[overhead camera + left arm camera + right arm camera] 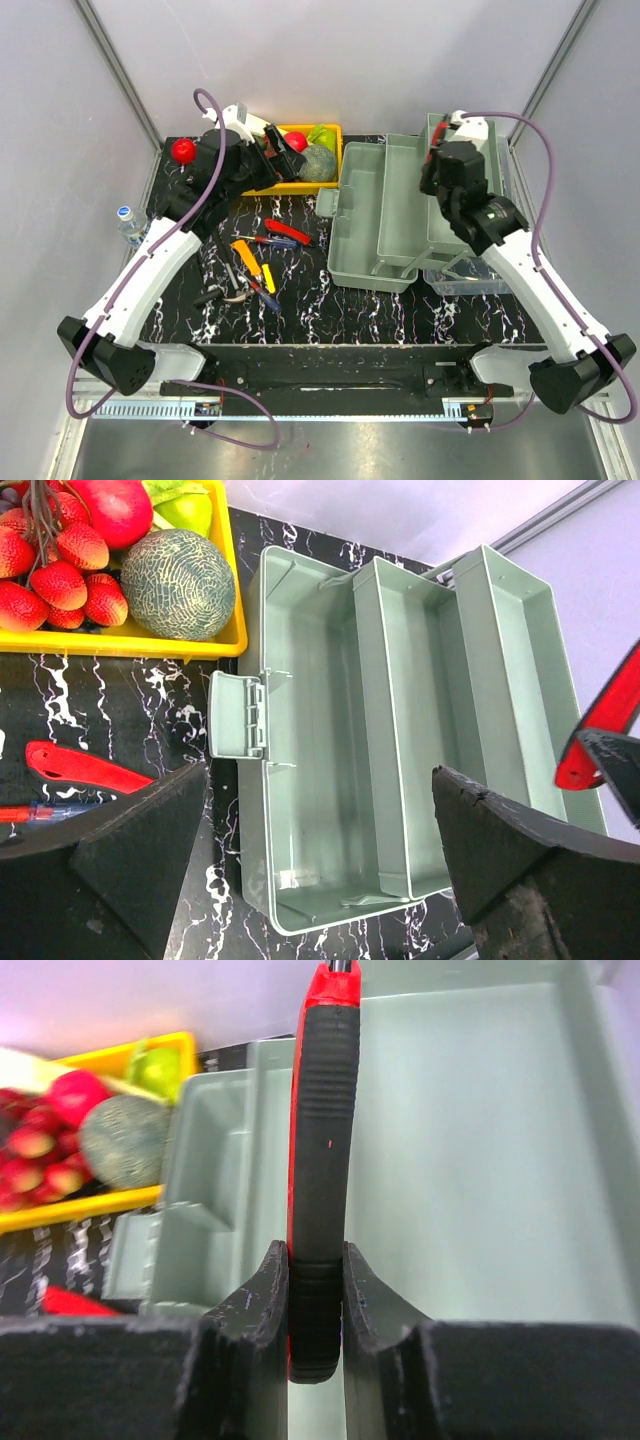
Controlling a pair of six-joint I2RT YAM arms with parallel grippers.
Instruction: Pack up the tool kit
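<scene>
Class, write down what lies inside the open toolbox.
The toolbox wells in view hold no tools. A red-and-black tool handle, clamped in the right jaws, hangs over one tray. The left jaws cover some tray ends.

R gripper (316,1295) clamps red/black tool handle (324,1110) btwn both fingers, handle running straight up the frame. Behind it: grey-green toolbox (480,1160), compartments bare. Far left, yellow fruit tray (90,1207) w/ melon (122,1140).

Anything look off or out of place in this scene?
Nothing damaged or spilled. Two strays: a water bottle sits left of the black mat, and a red ball lies at the back left, apart from the yellow fruit tray.
</scene>
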